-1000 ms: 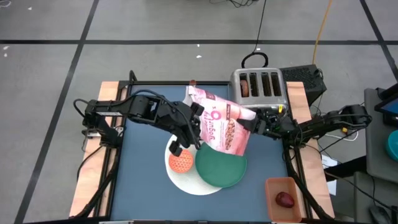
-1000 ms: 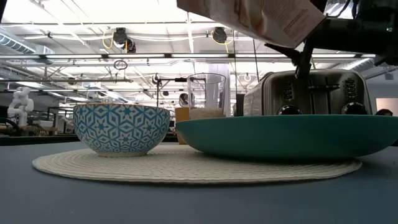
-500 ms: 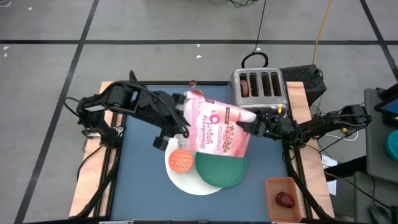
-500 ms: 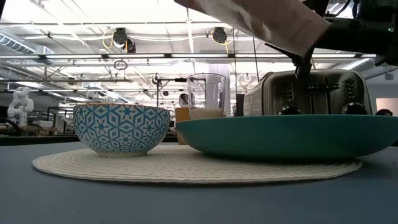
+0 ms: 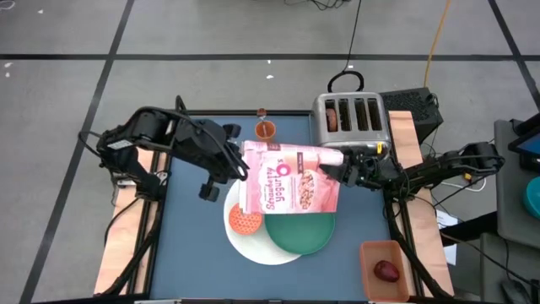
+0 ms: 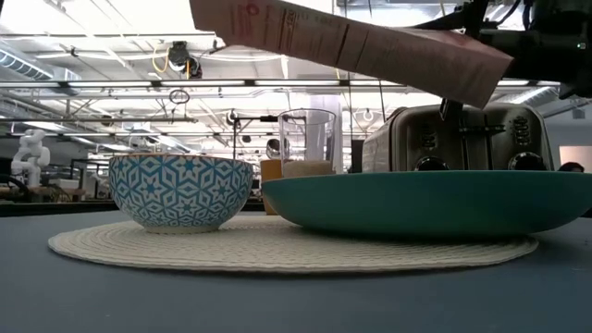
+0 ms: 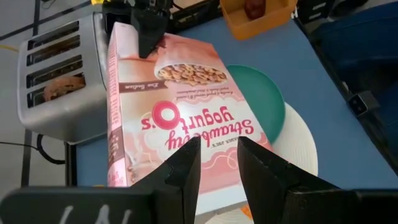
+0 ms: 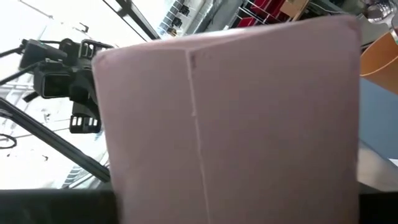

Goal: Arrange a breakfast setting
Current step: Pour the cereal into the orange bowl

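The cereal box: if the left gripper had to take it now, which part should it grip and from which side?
Probably the free narrow end of the cereal box, approached from the left. The box hangs nearly flat above the green plate, and the right gripper already clamps its opposite end.

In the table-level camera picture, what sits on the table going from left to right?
Blue-patterned bowl → milk glass → green plate, with the toaster behind it. All but the toaster rest around a woven round mat.

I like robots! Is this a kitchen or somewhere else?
Probably a robot lab or workshop, not a kitchen: a high ceiling with pipes and lights, a taped concrete floor, and a toaster beside the cereal box.
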Controlling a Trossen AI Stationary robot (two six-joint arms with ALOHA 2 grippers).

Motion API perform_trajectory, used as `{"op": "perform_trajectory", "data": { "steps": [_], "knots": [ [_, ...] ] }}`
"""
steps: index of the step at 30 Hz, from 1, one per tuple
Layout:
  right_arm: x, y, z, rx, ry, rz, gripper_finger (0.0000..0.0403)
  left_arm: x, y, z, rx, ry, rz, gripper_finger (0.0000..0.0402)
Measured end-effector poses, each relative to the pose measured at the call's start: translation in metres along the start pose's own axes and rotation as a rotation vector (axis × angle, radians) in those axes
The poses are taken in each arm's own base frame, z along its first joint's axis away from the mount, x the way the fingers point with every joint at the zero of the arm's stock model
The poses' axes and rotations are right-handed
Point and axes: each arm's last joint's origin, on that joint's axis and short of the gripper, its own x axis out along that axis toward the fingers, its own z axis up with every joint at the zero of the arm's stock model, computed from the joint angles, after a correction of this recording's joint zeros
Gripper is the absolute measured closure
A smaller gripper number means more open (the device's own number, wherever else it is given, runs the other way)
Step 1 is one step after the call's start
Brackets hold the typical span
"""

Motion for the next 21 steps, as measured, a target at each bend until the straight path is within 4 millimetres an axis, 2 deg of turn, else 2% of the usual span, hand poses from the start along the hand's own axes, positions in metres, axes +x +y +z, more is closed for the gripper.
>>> {"op": "perform_trajectory", "data": {
  "steps": [5,16,21],
  "knots": [
    [0.0,0.0,0.0,-0.02,0.003,0.001,0.0194,-0.007,-0.001,-0.004,-0.03,0.011,-0.003,0.0289],
    [0.003,0.008,0.0,-0.151,0.077,0.105,0.02,-0.064,-0.002,-0.026,-0.172,-0.045,0.082,0.0289],
    [0.01,0.017,0.002,-0.202,0.109,0.167,0.0201,-0.065,-0.003,-0.031,-0.18,-0.037,0.086,0.0289]
  ]
}}
